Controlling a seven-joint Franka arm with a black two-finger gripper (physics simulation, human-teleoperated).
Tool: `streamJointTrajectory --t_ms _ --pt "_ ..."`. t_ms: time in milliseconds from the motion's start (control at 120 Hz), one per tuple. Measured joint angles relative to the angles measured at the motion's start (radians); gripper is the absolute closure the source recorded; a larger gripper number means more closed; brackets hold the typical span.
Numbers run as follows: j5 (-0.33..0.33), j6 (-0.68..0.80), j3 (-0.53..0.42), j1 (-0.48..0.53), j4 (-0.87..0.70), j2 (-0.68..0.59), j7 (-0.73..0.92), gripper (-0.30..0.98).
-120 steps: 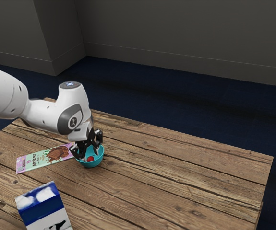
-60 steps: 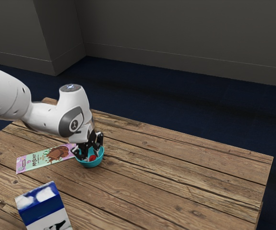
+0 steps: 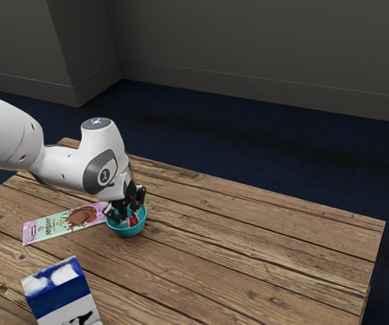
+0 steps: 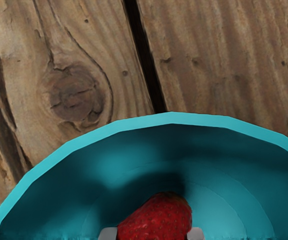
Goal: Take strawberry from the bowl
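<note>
Arm, one: white, entering from the exterior view's left, fitted with one black hand point(image 3: 130, 219), lowered at the bowl and gripping the strawberry, two grey fingertips point(image 4: 196, 234) set against it from opposite sides. Strawberry point(image 4: 156, 220), one: red, seeded, within the bowl's hollow, held between the fingertips; whether it touches the bottom cannot be told. Bowl point(image 3: 127, 231), one: turquoise, round, upright on the counter, its faceted rim plain in the wrist view. Wrapped chocolate bar point(image 3: 49, 228), one: pink and mint green, printed with chocolate pieces, lying flat, one end just beside the bowl, toward the exterior view's left. Carton point(image 3: 57, 290), one: blue and white with a black marking, near the exterior view's lower left, apart from bar and bowl. Counter point(image 3: 248, 250), one: brown wooden planks with dark seams, a large round knot point(image 4: 76, 97) near the bowl.
</note>
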Motion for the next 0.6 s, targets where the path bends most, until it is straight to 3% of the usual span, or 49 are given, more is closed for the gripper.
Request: streamJointTrajectory --t_ms 358,600 --pt "-0.015 0.022 -0.010 -0.038 -0.134 -0.205 0.008 0.76" --pt "-0.017 0.030 -0.050 -0.163 -0.148 -0.227 -0.012 0.78"
